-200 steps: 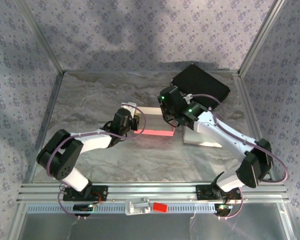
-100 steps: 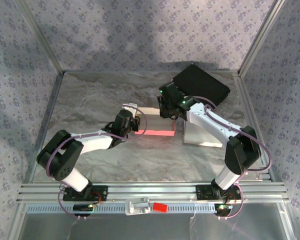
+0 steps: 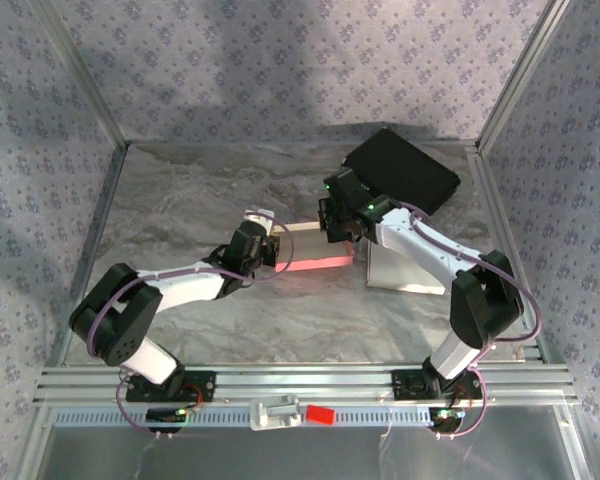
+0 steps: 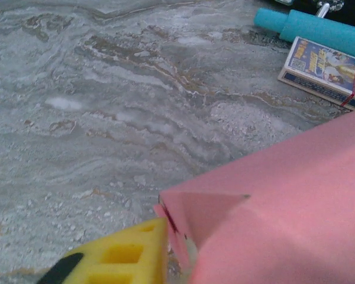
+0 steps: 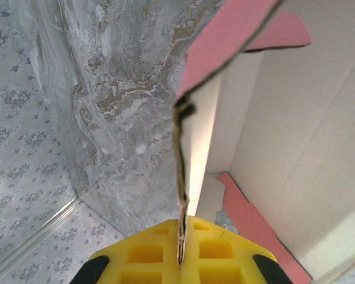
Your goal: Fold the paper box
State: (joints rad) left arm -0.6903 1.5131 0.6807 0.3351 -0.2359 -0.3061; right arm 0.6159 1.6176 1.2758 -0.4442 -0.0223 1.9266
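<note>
Worktop point(image 3: 180, 200): grey marbled surface inside patterned walls, carrying everything below.
Paper box point(image 3: 315, 262): pink outside and white inside, it lay mid-worktop between the 2 arms. Its pink side showed broader than 1 second before and its white panel narrower, so a wall seemed to be tipping up. By my reading the fold was under way and the box was not yet closed up.
Black slab point(image 3: 400, 172): lay flat at the far right, behind the right arm, unmoved.
Right hand point(image 5: 181, 248): it had swung in over the box's right end, and its yellow pads had closed onto the edge of a pink wall, pinching the card thin between them.
Left hand point(image 3: 270, 248): kept to the box's left end, 1 yellow pad just beside a folded corner flap. It stood slightly open, but whether it held the flap, I could not tell.
Teal cylinder point(image 4: 319, 29): lay beyond the box.
Small pack point(image 4: 325, 65): blue and yellow print with a red band around it, touching the cylinder. The lettering was too blurred to read.
</note>
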